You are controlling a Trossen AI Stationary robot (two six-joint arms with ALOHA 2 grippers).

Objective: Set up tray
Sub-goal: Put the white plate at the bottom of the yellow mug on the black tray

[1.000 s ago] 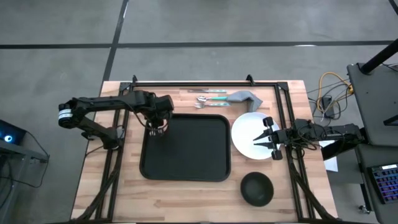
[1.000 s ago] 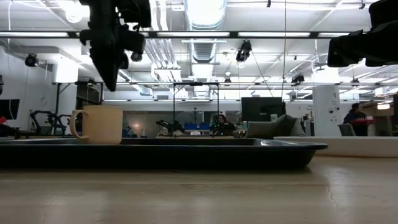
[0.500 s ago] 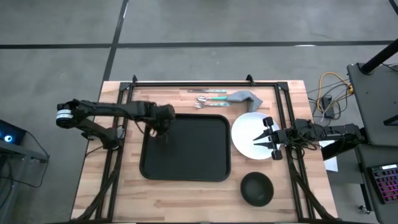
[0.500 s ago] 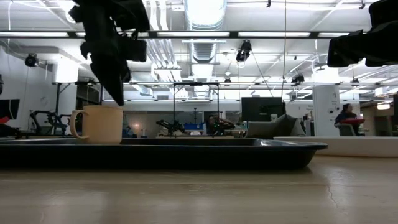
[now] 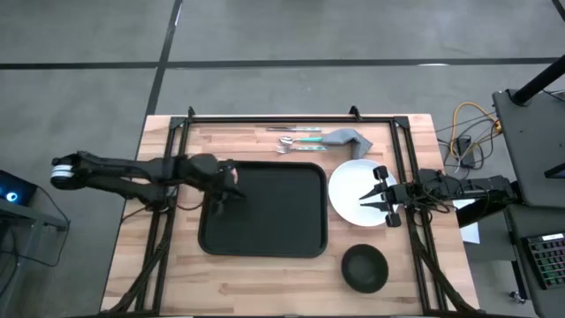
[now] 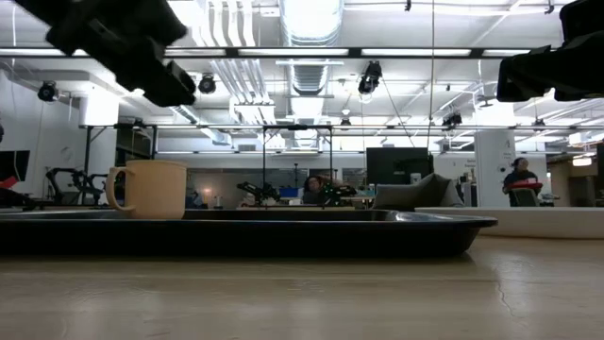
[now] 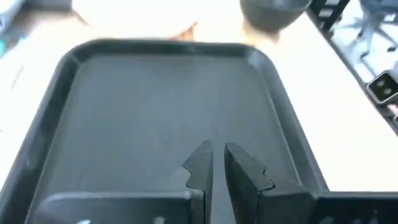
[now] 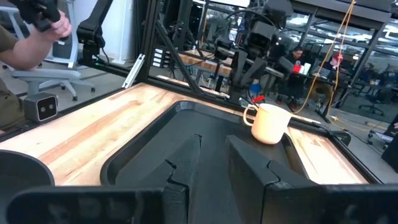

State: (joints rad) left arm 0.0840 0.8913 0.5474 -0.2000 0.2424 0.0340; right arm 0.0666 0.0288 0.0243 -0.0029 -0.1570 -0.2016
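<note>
The black tray lies flat in the middle of the table. A cream mug stands upright on its base in the tray's far left corner, as the right wrist view shows. In the high view my left arm covers it. My left gripper hovers above that corner, clear of the mug, its fingers a narrow gap apart and pointing across the tray. My right gripper waits open over the right part of the white plate, facing the tray.
The white plate lies right of the tray, and a dark bowl sits near it toward the near edge. Cutlery and a grey napkin lie along the far edge. A person sits beyond the table's near side.
My left gripper has risen from just above the mug and moved toward the table's near edge. It has tipped from pointing down to pointing at a slant. The mug has stayed upright on the tray.
</note>
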